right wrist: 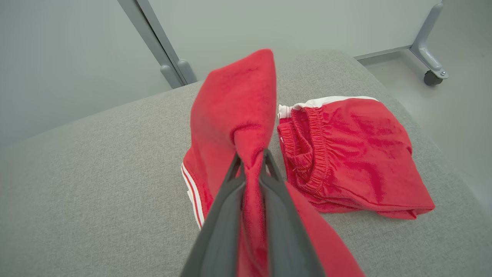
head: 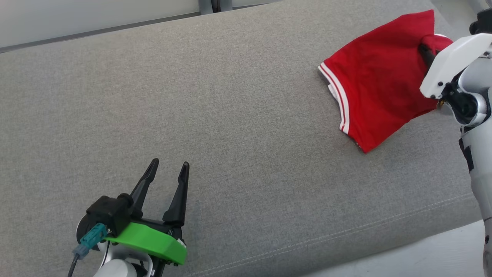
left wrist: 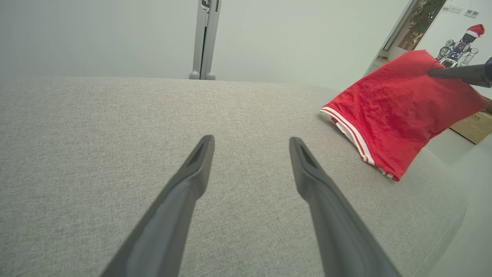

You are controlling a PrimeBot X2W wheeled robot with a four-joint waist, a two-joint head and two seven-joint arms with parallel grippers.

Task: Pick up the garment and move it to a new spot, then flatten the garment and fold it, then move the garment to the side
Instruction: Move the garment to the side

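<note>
The garment [head: 378,82] is a pair of red shorts with white side stripes, lying at the right end of a grey cushioned surface [head: 215,100]. My right gripper [right wrist: 251,159] is shut on a fold of the red cloth and holds that part lifted above the rest. In the right wrist view a second, folded red garment with an elastic waistband rests on the cushion. My left gripper [head: 169,167] hovers open over the near left of the cushion, far from the garment [left wrist: 392,111], with nothing between its fingers.
The cushion's front seam and edge [head: 346,234] run along the lower right, with pale floor beyond. A grey metal post [left wrist: 205,38] stands behind the cushion, and a wheeled frame leg [right wrist: 428,50] sits on the floor past its right end. A cardboard box [left wrist: 474,127] lies far right.
</note>
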